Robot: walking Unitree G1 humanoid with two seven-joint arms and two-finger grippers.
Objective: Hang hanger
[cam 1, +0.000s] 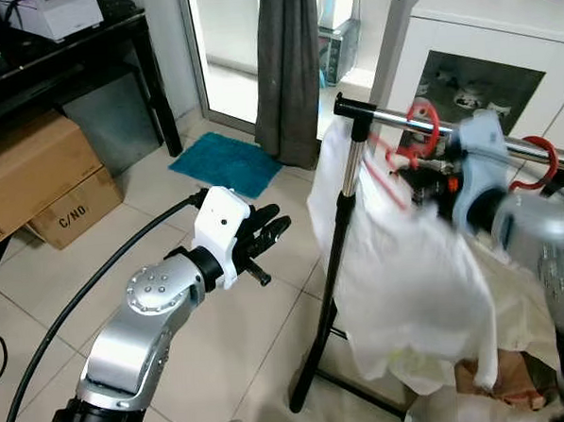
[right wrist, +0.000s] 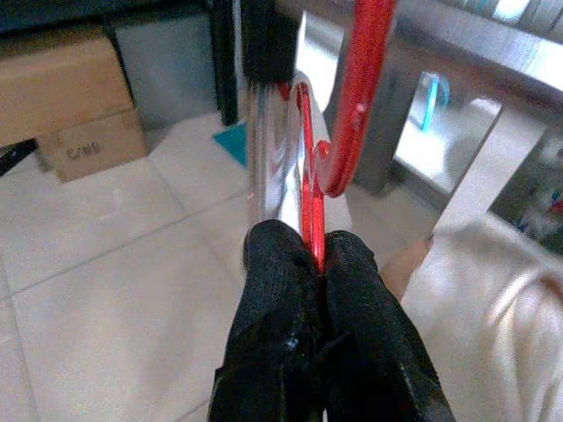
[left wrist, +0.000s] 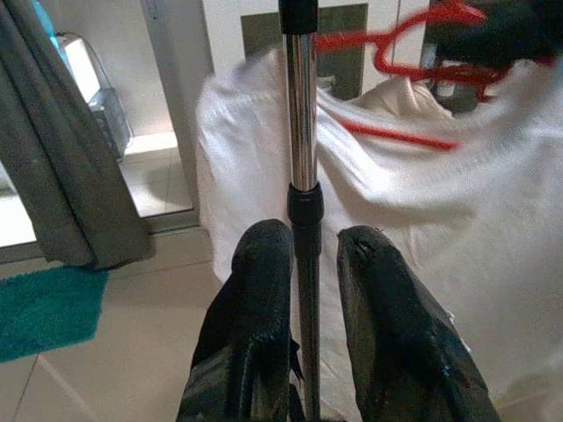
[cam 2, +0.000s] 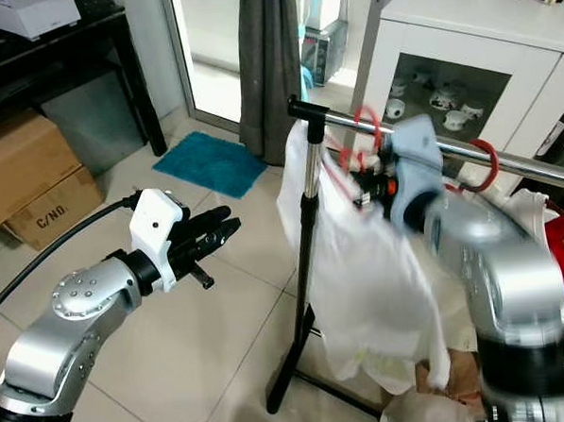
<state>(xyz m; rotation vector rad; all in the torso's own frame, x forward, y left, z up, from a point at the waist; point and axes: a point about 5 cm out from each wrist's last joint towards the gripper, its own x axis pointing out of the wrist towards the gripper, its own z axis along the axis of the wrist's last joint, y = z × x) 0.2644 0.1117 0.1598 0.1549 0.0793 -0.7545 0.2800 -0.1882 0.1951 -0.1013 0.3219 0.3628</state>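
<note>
1 red hanger [right wrist: 308, 207] — right gripper [right wrist: 318, 255] clamps it at rail [cam 2: 506, 158].

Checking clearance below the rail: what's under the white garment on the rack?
Under the white garment, a crumpled brown and white heap lies on the floor beside the rack's black base leg. The cloth covers the rest. The right gripper pinches the red hanger.
</note>
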